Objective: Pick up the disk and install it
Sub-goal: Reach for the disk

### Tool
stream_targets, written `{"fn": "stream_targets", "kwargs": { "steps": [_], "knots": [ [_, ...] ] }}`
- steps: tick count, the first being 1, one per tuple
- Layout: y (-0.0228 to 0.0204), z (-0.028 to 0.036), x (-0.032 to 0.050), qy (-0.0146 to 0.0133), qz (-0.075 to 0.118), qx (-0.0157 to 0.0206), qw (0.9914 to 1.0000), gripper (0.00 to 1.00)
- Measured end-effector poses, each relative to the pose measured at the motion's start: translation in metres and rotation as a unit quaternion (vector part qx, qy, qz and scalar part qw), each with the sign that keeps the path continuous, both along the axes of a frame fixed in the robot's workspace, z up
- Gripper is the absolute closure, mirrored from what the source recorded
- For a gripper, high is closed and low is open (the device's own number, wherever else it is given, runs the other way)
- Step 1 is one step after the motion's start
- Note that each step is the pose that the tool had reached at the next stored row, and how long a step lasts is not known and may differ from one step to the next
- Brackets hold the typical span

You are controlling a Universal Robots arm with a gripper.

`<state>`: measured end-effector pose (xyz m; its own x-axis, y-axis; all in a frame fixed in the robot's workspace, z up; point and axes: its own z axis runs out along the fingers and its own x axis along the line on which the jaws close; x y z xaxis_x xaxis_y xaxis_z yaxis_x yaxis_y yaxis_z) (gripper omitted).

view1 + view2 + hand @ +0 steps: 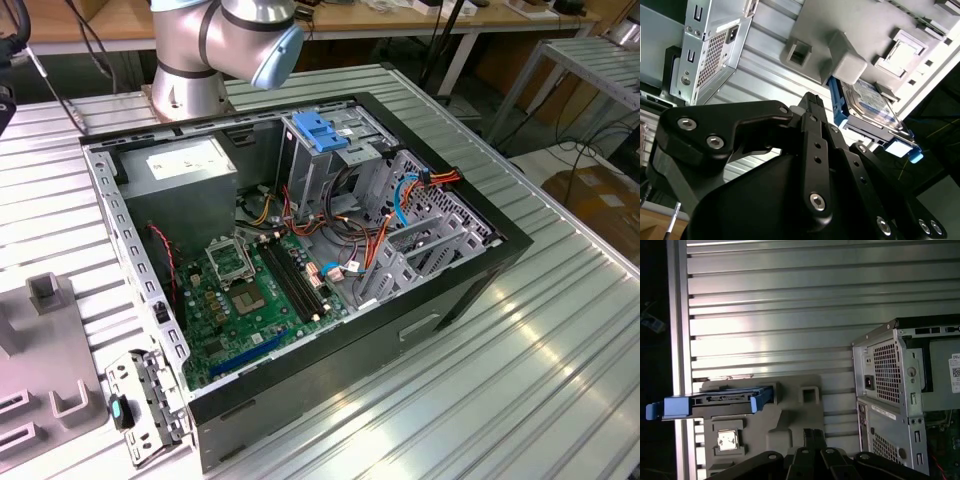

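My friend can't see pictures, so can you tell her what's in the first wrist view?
A dark disk with blue rails sits in a grey holder on a ribbed metal table. The back of a computer case stands close by.

Beyond my fingers the fixture plate lies on the table. The disk sits on the plate's far edge, off to one side of them; the computer case stands at their other side, apart from the plate.
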<state>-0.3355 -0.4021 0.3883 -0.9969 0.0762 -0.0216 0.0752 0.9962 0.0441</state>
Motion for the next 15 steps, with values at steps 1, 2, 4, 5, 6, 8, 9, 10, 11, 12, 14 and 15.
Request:
{"fn": "stream_targets", "kwargs": {
  "steps": [1,2,4,5,6,8,9,10,11,12,14,15],
  "knots": [
    [0.0000,0.0000,-0.0006,0.0000,0.000,0.0000,1.00000,0.89],
    [0.0000,0.0000,-0.0012,0.0000,0.000,0.0000,1.00000,0.89],
    [0.0000,0.0000,-0.0023,0.0000,0.000,0.0000,1.00000,0.89],
    [-0.0001,0.0000,-0.0033,0.0000,0.000,0.0000,1.00000,0.89],
    [-0.0001,0.0000,-0.0038,0.0000,0.000,0.0000,1.00000,0.89],
    [-0.0001,-0.0001,-0.0049,0.0000,0.000,0.0000,1.00000,0.89],
    [-0.0001,0.0000,-0.0055,0.0000,0.000,0.0000,1.00000,0.89],
    [-0.0001,0.0000,-0.0061,0.0000,0.000,0.0000,1.00000,0.89],
    [-0.0001,0.0000,-0.0067,0.0000,0.000,0.0000,1.00000,0.89],
    [-0.0001,0.0000,-0.0074,0.0000,0.000,0.0000,1.00000,0.89],
    [-0.0001,-0.0001,-0.0089,0.0000,0.000,0.0000,1.00000,0.89],
    [-0.0001,-0.0001,-0.0095,0.0000,0.000,0.0000,1.00000,0.89]
  ]
}}
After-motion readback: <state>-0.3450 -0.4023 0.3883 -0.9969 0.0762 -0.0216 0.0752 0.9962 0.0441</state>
